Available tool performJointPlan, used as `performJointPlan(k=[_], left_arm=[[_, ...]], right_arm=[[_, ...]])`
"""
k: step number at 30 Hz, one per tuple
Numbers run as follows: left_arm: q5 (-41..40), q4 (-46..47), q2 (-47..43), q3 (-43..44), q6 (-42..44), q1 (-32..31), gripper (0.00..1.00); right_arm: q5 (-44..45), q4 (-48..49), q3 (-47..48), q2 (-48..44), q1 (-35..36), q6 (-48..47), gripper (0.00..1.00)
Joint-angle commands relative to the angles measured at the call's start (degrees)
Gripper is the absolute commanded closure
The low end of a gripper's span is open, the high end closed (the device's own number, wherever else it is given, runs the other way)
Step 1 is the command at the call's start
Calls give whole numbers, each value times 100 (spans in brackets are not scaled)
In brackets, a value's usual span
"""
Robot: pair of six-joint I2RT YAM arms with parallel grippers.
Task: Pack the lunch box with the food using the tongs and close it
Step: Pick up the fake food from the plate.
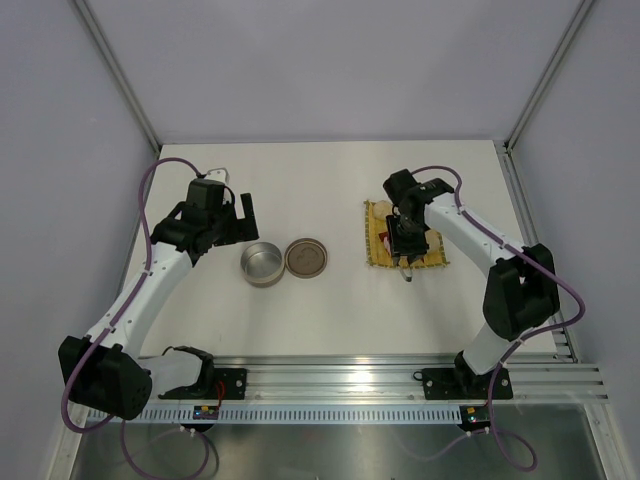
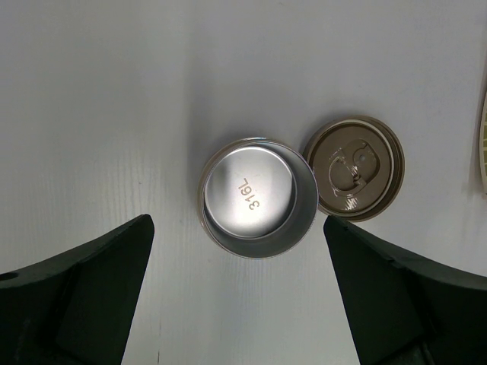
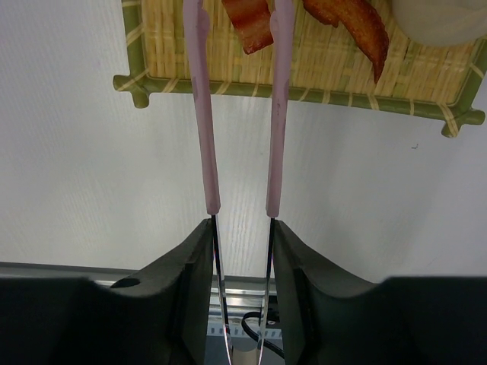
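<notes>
right gripper [image 3: 242,228] clamps slim pinkish tongs [image 3: 203,114], their arms flanking a red-brown chunk [image 3: 255,26] on the mat [image 3: 319,68] ahead; left gripper [image 2: 237,220] gapes wide, shiny round tin [image 2: 259,194] ahead, brownish lid [image 2: 354,167] beside it

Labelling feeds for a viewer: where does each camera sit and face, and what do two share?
Top external: above and behind, looking down on white table; both arms show.
Left wrist: on the left arm, facing down at the round silver metal tin and brownish flat lid; open left gripper shows.
Right wrist: on the right arm, facing along slim pale tongs in the right gripper toward the yellow woven mat.
Shared, top and left: tin, lid.
</notes>
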Motion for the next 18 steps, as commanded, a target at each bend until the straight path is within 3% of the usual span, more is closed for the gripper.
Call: performJointPlan(k=[1, 18], left_arm=[[-76, 147, -84, -52, 58, -18, 1], [-112, 147, -49, -52, 58, -18, 1]], right_arm=[[-35, 126, -67, 76, -75, -150, 59], [-211, 390, -331, 304, -128, -247, 58]])
